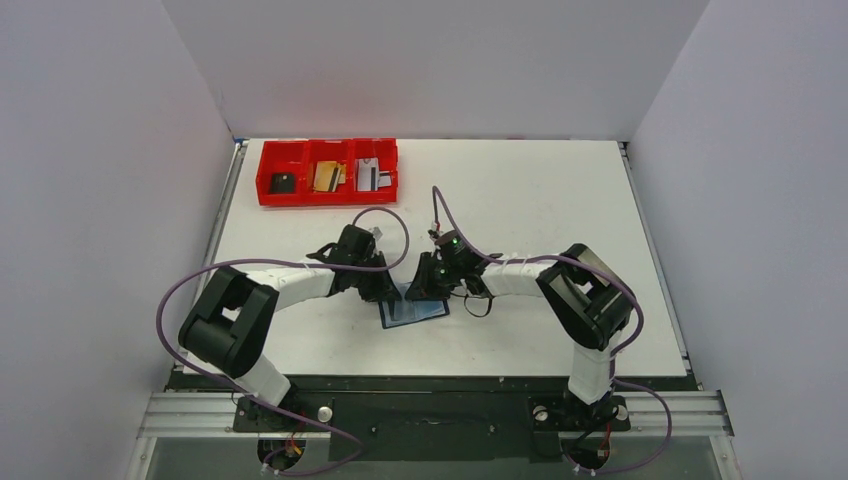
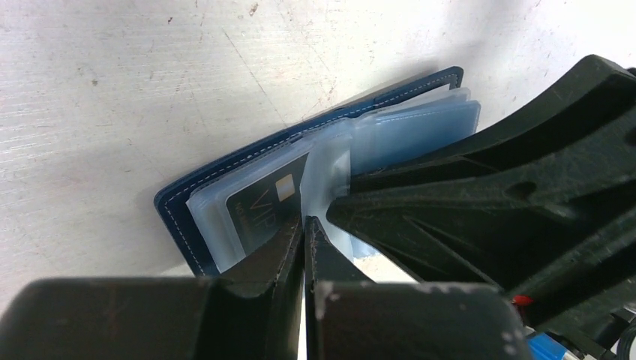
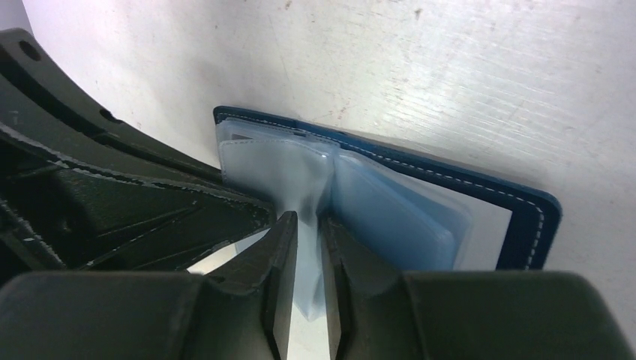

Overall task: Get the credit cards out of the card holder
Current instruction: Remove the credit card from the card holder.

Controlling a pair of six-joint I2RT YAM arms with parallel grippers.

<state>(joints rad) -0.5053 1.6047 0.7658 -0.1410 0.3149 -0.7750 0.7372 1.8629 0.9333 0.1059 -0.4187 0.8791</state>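
My left gripper (image 2: 304,225), jaws pressed together, meets the black card (image 2: 259,210) at its near edge; my right gripper (image 3: 306,225), jaws slightly parted, seemingly straddles a sleeve (image 3: 296,180).

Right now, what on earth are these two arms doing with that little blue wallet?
They are emptying the open card holder in the middle of the table. The left claw is shut at the edge of a black card still tucked in the holder. The right claw has a clear sleeve between its fingers. Several cards already lie in the red tray at the back.
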